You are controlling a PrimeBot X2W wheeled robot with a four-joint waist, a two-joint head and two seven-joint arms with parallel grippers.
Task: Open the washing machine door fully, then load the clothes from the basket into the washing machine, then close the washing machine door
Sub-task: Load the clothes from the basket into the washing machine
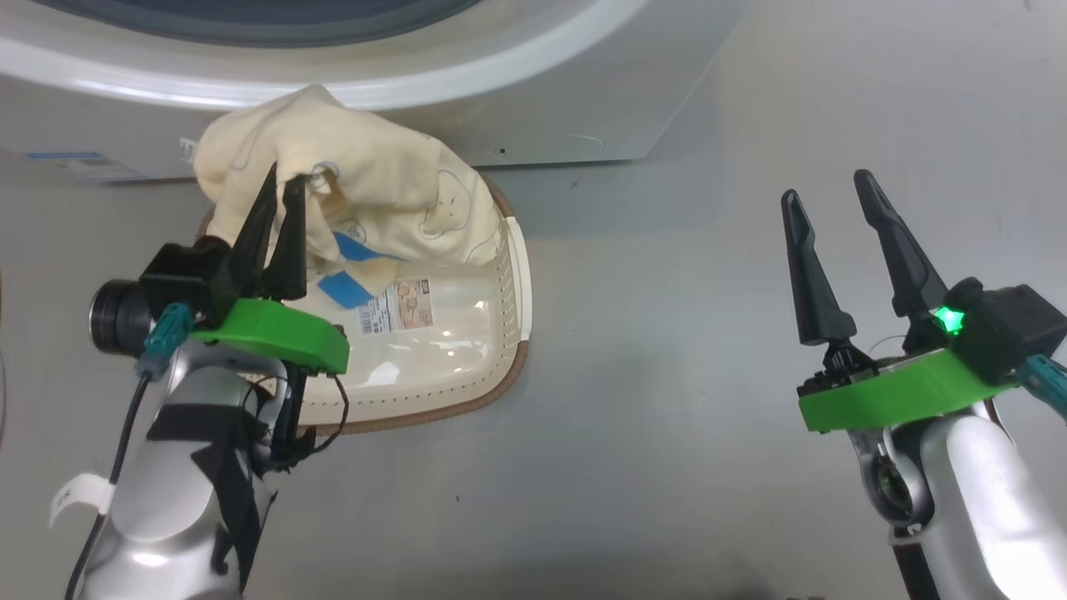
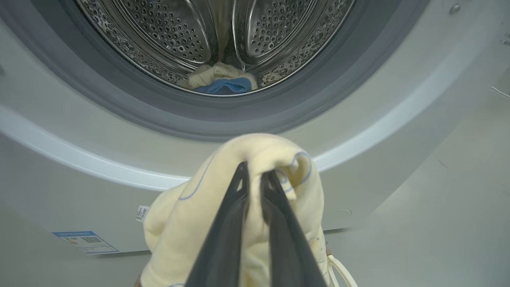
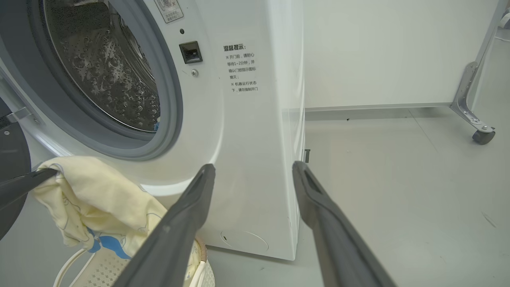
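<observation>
In the head view, your left pincer (image 1: 283, 177) is pinched narrow on the yellow garment (image 1: 375, 183). It holds the garment over the far end of the basket (image 1: 518, 333), just before the washing machine (image 1: 583, 100). Your right pincer (image 1: 825, 187) stands wide and empty, well off to the right.

In the left wrist view, the garment (image 2: 191, 215) drapes around the pincer's tips, below the drum (image 2: 167, 36), where a yellow and blue bundle (image 2: 221, 81) lies.

In the right wrist view, your spread pincer (image 3: 255, 167) faces the machine's right corner, with the garment (image 3: 99, 191) at its left.
</observation>
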